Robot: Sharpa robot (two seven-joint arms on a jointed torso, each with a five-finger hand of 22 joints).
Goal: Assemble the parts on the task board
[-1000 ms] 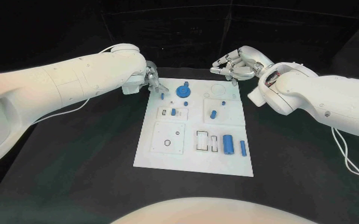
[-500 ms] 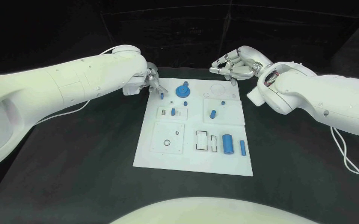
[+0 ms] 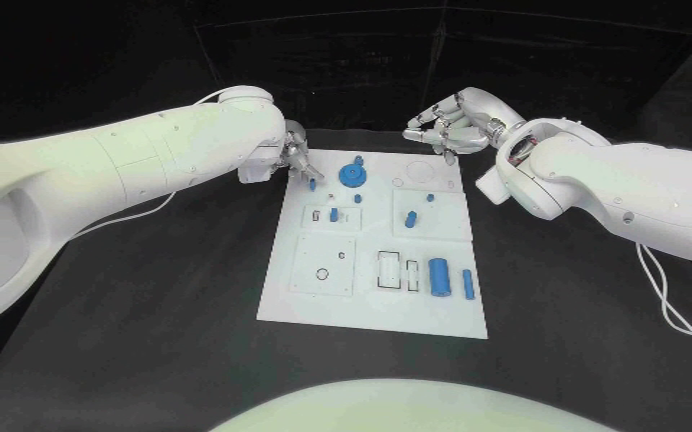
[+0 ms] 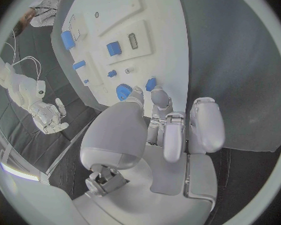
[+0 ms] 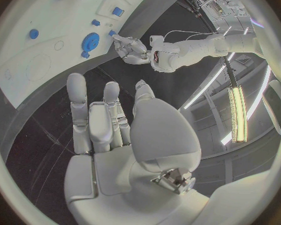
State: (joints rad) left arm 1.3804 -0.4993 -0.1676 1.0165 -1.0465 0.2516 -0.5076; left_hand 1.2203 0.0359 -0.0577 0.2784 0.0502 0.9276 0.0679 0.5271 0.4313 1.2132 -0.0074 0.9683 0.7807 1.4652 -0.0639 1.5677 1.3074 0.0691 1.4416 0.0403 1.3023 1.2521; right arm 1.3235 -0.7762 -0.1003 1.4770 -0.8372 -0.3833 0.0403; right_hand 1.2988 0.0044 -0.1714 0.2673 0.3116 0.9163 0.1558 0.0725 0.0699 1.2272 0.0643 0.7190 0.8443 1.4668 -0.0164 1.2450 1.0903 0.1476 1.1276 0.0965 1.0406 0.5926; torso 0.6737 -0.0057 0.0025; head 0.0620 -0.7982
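Observation:
The white task board (image 3: 372,297) lies in the middle of the black table. My left hand (image 3: 294,163) hovers at the board's far left corner by a small blue peg (image 3: 313,184), holding nothing. The left wrist view shows that peg (image 4: 151,83) at the fingertips (image 4: 160,94), just inside the board's edge (image 4: 168,40). A round blue disc (image 3: 353,174) stands on the board right beside it. My right hand (image 3: 453,128) hangs above the board's far right corner, its fingers apart and holding nothing; the right wrist view shows the same hand (image 5: 109,120).
More blue parts sit on the board: a small block (image 3: 335,215), a short peg (image 3: 411,219), a thick cylinder (image 3: 440,278) and a thin bar (image 3: 469,284). Black table surface surrounds the board on all sides.
The left hand's fingertips have shifted only slightly at the board's far left corner. The right hand stays where it was.

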